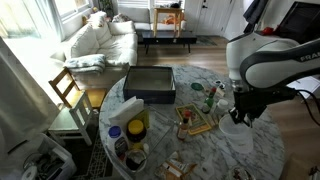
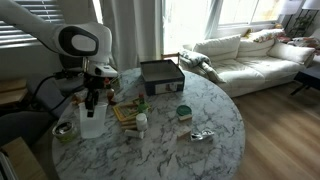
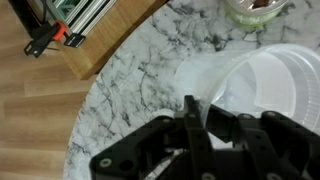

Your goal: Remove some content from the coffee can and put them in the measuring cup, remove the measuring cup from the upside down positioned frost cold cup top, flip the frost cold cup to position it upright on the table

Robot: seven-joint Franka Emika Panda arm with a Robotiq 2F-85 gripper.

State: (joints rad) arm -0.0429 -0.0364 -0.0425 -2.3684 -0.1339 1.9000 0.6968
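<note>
The gripper [image 2: 92,100] hangs over the cup [image 2: 92,124], which stands near the edge of the marble table [image 2: 200,150]; in the wrist view the cup [image 3: 262,75] shows round and whitish just beside the fingers [image 3: 189,118]; these are clamped on its rim; a black box [image 2: 160,73] sits well apart.

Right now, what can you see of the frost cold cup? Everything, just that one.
The frost cold cup is a large frosted, translucent whitish plastic tumbler with no print showing. It stands on the marble table near the edge, right under the gripper. The wrist view shows a wide round rim with concentric rings inside. The open end is up, and the gripper most likely holds it by the rim.
</note>
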